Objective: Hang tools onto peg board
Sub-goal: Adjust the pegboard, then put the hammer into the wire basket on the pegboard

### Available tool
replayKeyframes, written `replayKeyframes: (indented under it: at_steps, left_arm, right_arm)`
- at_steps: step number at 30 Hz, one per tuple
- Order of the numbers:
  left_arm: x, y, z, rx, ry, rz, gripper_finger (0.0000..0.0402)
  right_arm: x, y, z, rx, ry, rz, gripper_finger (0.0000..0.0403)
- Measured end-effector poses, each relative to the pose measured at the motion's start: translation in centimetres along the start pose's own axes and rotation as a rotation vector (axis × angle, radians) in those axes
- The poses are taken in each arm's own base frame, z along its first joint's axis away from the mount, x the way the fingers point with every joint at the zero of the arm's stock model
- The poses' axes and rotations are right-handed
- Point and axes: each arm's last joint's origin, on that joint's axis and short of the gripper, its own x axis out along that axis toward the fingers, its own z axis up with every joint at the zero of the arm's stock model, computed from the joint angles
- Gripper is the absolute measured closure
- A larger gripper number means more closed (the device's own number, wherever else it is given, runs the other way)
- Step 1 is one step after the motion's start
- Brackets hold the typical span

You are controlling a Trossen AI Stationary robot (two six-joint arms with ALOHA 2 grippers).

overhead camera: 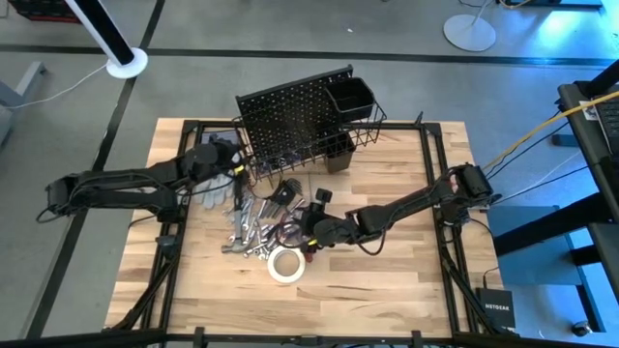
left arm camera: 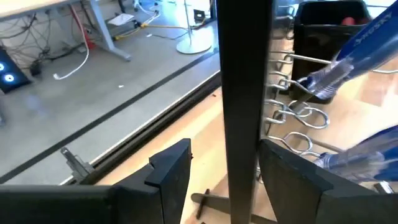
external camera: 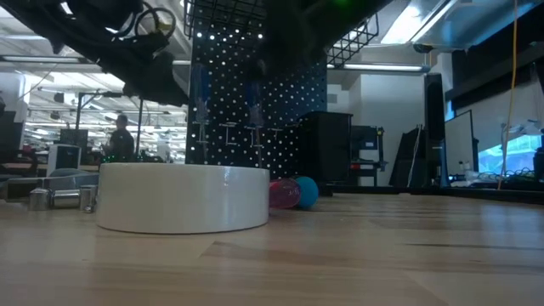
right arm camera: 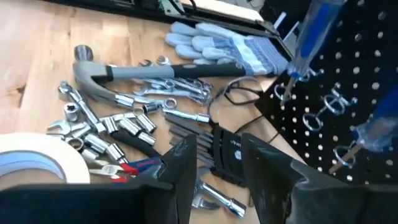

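Observation:
The black peg board [overhead camera: 290,121] stands upright at the table's far middle, with a wire basket [overhead camera: 338,145] and a black square cup [overhead camera: 350,95]. Two blue-handled screwdrivers [left arm camera: 336,68] [right arm camera: 311,37] hang in its ring hooks. My left gripper [overhead camera: 235,166] [left arm camera: 224,177] is open, its fingers on either side of the board's left edge [left arm camera: 242,93]. My right gripper [overhead camera: 311,224] [right arm camera: 221,165] is open and empty, well above the tool pile: a hammer [right arm camera: 149,71], wrenches and sockets [right arm camera: 118,124], a black holder [right arm camera: 229,155] and a white tape roll [overhead camera: 284,264] [external camera: 183,197]. My left gripper has one finger [left arm camera: 171,174] on each side of the peg board's left upright edge [left arm camera: 242,143], coming level from the table's left. I cannot tell whether the fingers touch it.
Grey gloves [overhead camera: 218,188] [right arm camera: 217,46] lie left of the pile, near my left gripper. Red-handled pliers [right arm camera: 124,168] lie beside the tape roll. Bare wood [overhead camera: 387,280] is at the table's near and right parts. A person [external camera: 121,136] stands far behind the table.

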Motion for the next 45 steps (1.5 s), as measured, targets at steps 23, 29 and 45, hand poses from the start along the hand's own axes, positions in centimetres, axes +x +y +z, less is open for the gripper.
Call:
replayKeyframes:
  at_steps: [23,29,45]
  left_arm:
    - [2.4,2.5,0.4,0.093,-0.025,0.165,0.0224]
    - [-0.3,2.2,0.6,0.075,-0.039,0.112,0.0224]
    - [-5.5,-3.4,-1.6,0.122,0.089,-0.441,0.0224]
  right_arm:
    - [0.0,0.0,-0.7,-0.004,0.037,0.006,0.0272]
    - [-0.2,-0.1,-0.8,-0.004,0.054,0.007,0.0272]
    - [-2.9,-1.6,-5.0,0.288,0.477,0.075,0.0261]
